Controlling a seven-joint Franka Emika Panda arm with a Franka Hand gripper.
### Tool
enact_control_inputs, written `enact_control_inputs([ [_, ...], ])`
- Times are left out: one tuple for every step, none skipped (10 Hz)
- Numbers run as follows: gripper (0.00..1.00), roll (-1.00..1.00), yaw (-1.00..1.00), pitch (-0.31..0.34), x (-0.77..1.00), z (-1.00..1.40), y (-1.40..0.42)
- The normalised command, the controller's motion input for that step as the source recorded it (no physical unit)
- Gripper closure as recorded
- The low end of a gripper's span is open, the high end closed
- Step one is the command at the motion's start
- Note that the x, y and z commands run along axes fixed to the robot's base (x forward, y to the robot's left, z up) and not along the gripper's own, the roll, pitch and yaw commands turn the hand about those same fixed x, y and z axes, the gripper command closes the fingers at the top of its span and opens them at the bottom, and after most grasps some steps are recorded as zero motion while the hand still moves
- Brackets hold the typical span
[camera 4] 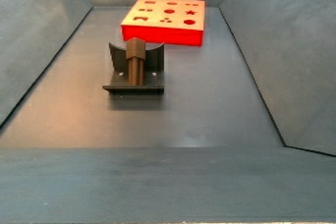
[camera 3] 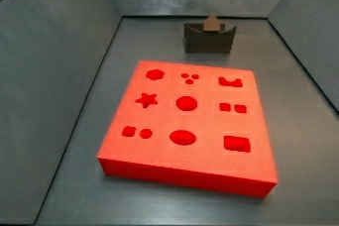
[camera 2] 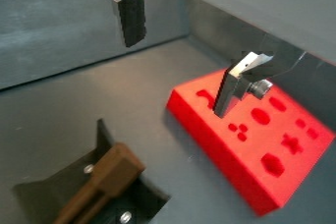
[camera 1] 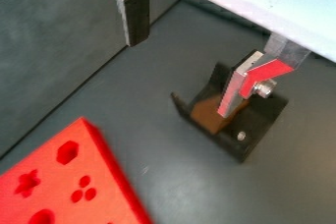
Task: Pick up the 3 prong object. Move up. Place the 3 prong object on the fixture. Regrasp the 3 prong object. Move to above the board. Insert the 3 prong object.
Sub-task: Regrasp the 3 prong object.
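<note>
Gripper [camera 1: 187,53] up above the dark grey floor [camera 1: 138,95], with the 2 fingers [camera 1: 133,17] set wide apart in both wrist views. Holds nothing: between the silver plates only floor, the fixture and the board lower down. Hangs clear of all 3 task things and touches none of them. Appears again in a wrist view [camera 2: 182,56], with 1 dark pad [camera 2: 129,20] well away from the second finger, whose plate shows in front of the board.

3 prong object [camera 4: 132,59], small and brown, sits in the fixture [camera 4: 134,79], inside the U-shaped notch and touching it. Same piece seen in a side view [camera 3: 212,22] as a brown tip above the fixture [camera 3: 208,39], and in a wrist view [camera 2: 108,181] as a long brown block running through the holder [camera 2: 59,191]. Hard to say whether it leans or lies flat.

Board [camera 3: 185,121], bright red-orange, flat on the floor, well apart from the fixture. Shows a star, circles, squares and 3 small holes, all empty. Lies beyond the fixture in a side view [camera 4: 164,22]
</note>
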Motion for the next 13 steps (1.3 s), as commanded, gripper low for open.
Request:
enact_control_inputs([
  [0.00, 1.00, 0.02, 0.026, -0.03, 0.01, -0.03],
  [0.00, 1.00, 0.02, 0.020, -0.03, 0.00, -0.02],
  [0.00, 1.00, 0.03, 0.014, -0.02, 0.00, -0.02],
  [0.00, 1.00, 0.03, 0.011, -0.02, 0.00, -0.02],
  [0.00, 1.00, 0.03, 0.008, -0.02, 0.01, -0.02],
  [0.00, 1.00, 0.03, 0.009, -0.02, 0.00, -0.02],
  [0.00, 1.00, 0.03, 0.013, -0.01, 0.01, -0.02],
  [0.00, 1.00, 0.03, 0.019, 0.00, 0.01, -0.02],
  [0.00, 1.00, 0.03, 0.025, 0.02, 0.00, -0.02],
  [0.00, 1.00, 0.04, 0.030, 0.02, 0.00, -0.02],
  [0.00, 1.00, 0.04, 0.045, 0.05, -0.01, -0.03],
  [0.00, 1.00, 0.05, 0.058, 0.06, -0.01, -0.03],
  [0.00, 1.00, 0.05, 0.074, 0.07, -0.01, -0.03],
])
